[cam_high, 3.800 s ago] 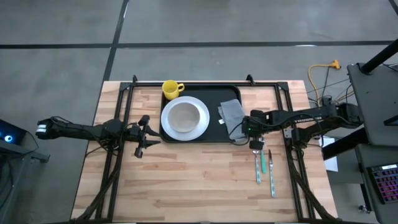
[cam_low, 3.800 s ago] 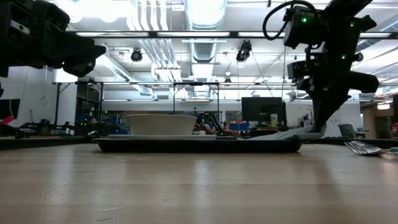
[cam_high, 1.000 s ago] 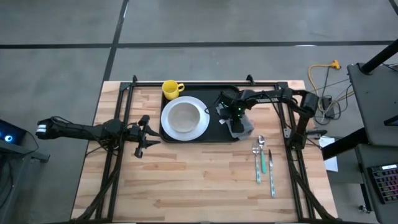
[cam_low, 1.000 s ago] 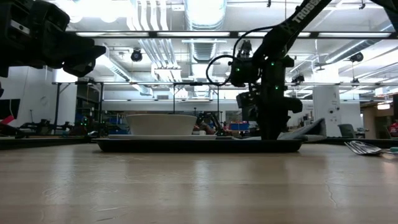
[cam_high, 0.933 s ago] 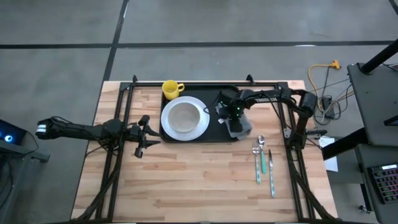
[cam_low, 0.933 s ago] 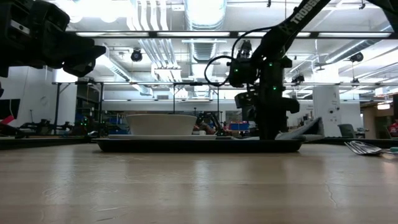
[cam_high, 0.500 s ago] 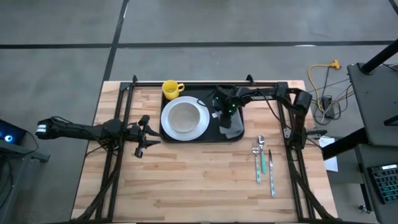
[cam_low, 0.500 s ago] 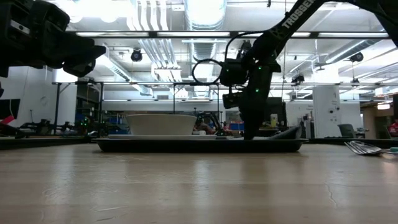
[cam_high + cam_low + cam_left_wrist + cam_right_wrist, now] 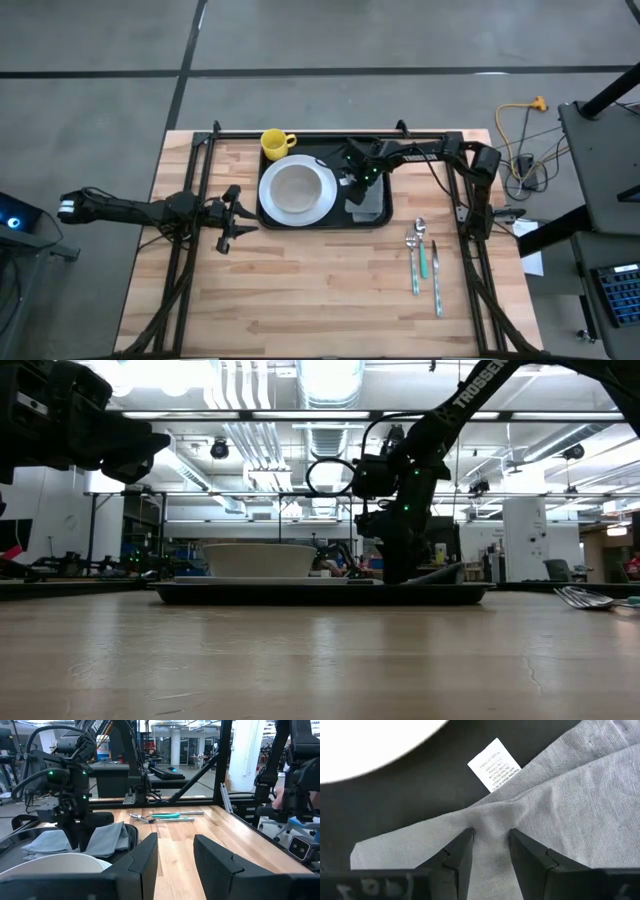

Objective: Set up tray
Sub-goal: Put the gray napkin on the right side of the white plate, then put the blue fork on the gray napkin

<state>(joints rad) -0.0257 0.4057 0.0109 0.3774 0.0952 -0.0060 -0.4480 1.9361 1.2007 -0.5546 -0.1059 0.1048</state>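
Observation:
The black tray [image 9: 330,225] lies at the table's far middle, carrying a white plate with a bowl [image 9: 297,190] and the grey napkin [image 9: 368,200], which lies flat on the tray floor right of the plate. My right gripper [image 9: 353,184] stands over the napkin's plate-side part, partly open; the low view shows it upright on the tray [image 9: 395,570]. My left gripper [image 9: 228,232] waits open above the table left of the tray, touching nothing. A white label [image 9: 495,765] is sewn to the napkin [image 9: 560,800]. My right gripper's two fingers stand apart on the napkin [image 9: 492,822], near the label at the napkin's plate-side edge. It comes from above, pointing down. The rest of the napkin lies on the tray floor [image 9: 395,805], creased toward the fingers.
A yellow mug [image 9: 276,142] stands at the tray's far-left corner. A teal-handled spoon and a fork and a knife [image 9: 436,280] lie on the wood right of the tray. Bare wood spreads along the near side.
My right gripper has moved toward the table's left, toward the plate, staying low on the tray and dragging the napkin along. The napkin's right part, which lay over the tray's right rim, now lies inside the tray.

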